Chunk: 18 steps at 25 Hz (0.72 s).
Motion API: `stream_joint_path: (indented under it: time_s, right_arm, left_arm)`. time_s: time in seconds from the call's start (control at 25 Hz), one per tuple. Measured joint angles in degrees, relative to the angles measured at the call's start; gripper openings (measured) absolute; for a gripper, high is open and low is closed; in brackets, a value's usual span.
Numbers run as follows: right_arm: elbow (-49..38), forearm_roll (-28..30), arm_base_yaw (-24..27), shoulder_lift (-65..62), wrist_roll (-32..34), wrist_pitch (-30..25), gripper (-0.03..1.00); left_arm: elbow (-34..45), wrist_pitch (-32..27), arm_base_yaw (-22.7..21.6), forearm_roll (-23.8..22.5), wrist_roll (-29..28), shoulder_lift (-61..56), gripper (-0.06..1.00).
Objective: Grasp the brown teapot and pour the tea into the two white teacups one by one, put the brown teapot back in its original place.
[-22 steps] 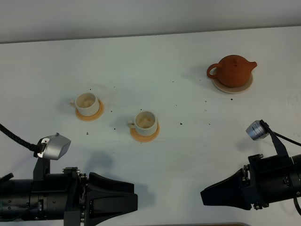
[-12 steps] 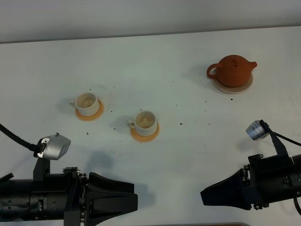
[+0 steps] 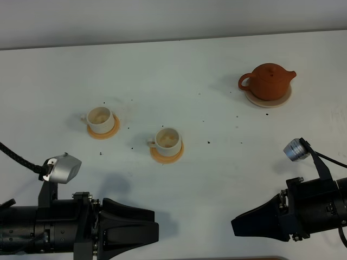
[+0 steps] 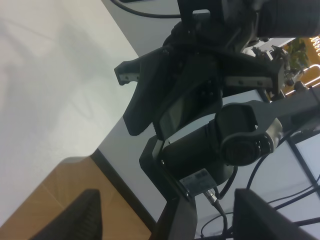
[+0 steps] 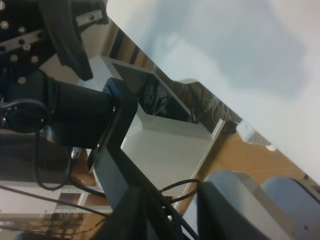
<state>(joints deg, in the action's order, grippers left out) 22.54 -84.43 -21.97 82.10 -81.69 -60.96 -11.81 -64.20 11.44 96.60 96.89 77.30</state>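
Note:
The brown teapot (image 3: 268, 80) stands upright on its pale beige saucer (image 3: 283, 100) at the back right of the white table. Two white teacups sit on orange coasters: one at the left (image 3: 100, 118), one nearer the middle (image 3: 167, 138), both brownish inside. My left gripper (image 3: 156, 232) hovers well above the table at the front left, pointing right, far from the cups. Its fingers (image 4: 80, 215) stand wide apart with nothing between them. At the front right my right gripper (image 3: 234, 225) points left, well short of the teapot, its jaws apart and empty.
Small dark specks dot the table (image 3: 179, 65) between the cups and the teapot. Both arms hover along the table's front edge. The wrist views show the opposite arm, the table edge and the wooden floor (image 4: 45, 200) below.

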Motion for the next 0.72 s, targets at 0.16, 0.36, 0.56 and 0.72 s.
stream_joint_path:
  time_s: [0.16,0.36,0.56,0.72]
  right_arm:
    - [0.0,0.0,0.0,0.0,0.0,0.1,0.24]
    - [0.0,0.0,0.0,0.0,0.0,0.2,0.24]
    - [0.0,0.0,0.0,0.0,0.0,0.2,0.24]
    - [0.0,-0.5,0.0,0.0,0.0,0.6,0.24]
  left_arm:
    - [0.0,0.0,0.0,0.1,0.0,0.0,0.55]
    - [0.0,0.0,0.0,0.1,0.0,0.0,0.55]
    - [0.0,0.0,0.0,0.5,0.0,0.0,0.55]
    - [0.0,-0.1,0.0,2.0,0.0,0.0,0.55]
